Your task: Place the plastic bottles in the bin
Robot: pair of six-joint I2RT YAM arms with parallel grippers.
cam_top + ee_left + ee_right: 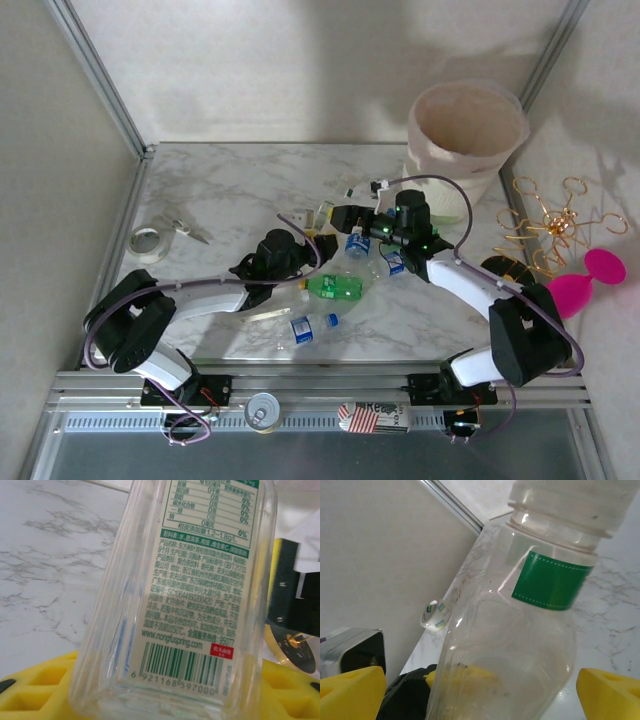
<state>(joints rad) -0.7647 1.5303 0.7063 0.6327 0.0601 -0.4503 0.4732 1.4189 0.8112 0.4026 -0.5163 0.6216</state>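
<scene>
Held a clear green-labelled bottle (185, 605) over the middle of the marble table (220, 190) in the left gripper (165, 700), yellow pads (30, 682) clamped against its lower body near the barcode. Lifted clear of the surface. Gripped low, probably to leave the neck end free for the other arm. Set the right gripper (480, 695) wide apart around the same bottle's shoulder, below the green neck band, with a gap visible between the plastic and each yellow finger (607, 692); nothing pinched there yet. Read as a hand-over, likely on account of the cream bin (445, 165) at the far right corner, on the right arm's side and well apart from the left base. Left lying on the table near the grippers: a green bottle with a yellow cap (335, 288), a blue-labelled bottle (310, 327) nearer the front edge, and another small blue-labelled bottle (357, 243) just beside the right wrist. Could not make out the bin's contents. Judged next: closing the right jaws firmly before any release by the left, or risking a drop.
</scene>
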